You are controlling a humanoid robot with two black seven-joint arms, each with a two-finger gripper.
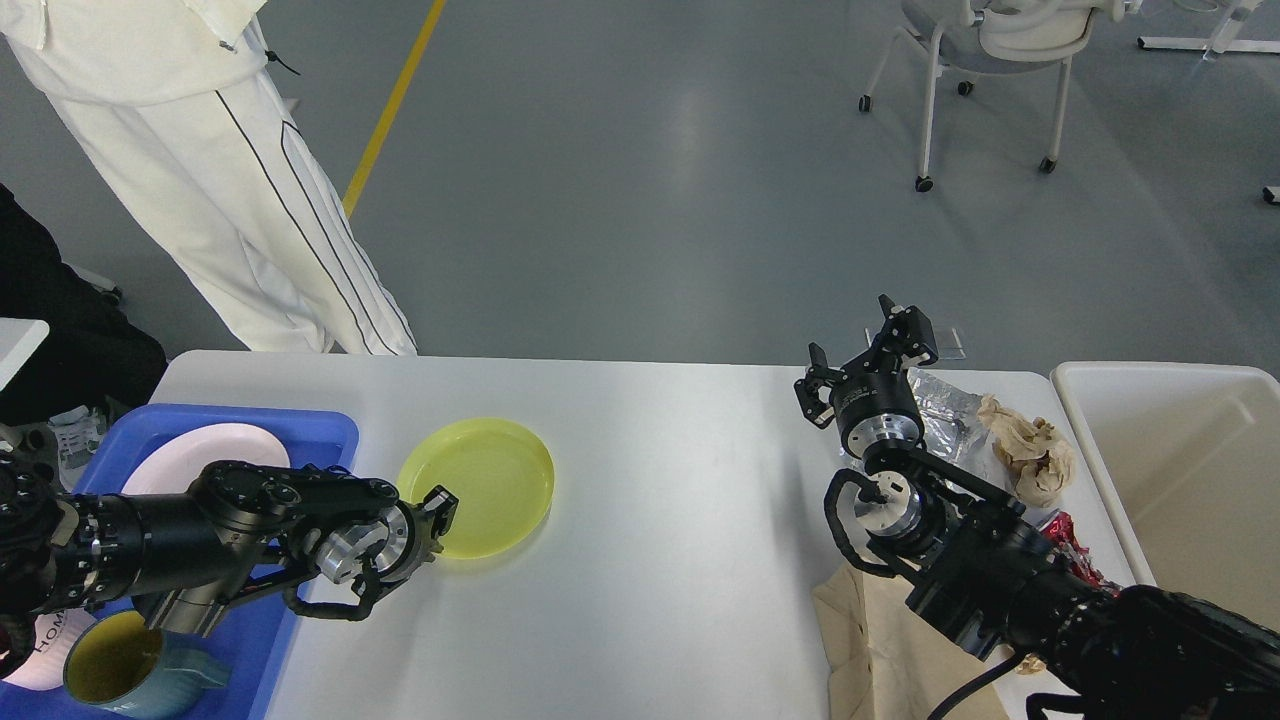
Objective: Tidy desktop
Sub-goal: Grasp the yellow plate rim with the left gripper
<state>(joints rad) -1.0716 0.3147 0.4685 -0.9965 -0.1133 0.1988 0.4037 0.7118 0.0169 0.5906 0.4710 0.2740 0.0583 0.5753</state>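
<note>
The white-grey desktop fills the lower view. A translucent yellow plate lies on it left of centre. My left gripper sits at the plate's near-left rim, one dark finger over the edge; its jaws cannot be told apart. My right gripper is open and empty, raised above the desktop's far right, just left of a crumpled foil wrapper. Crumpled brown paper and a red wrapper lie beside my right arm. A beige paper bag lies under that arm.
A blue tray at the left holds a pale plate, a teal mug and a white cup. An off-white bin stands right of the desktop. A person in white trousers stands behind; a chair is far right.
</note>
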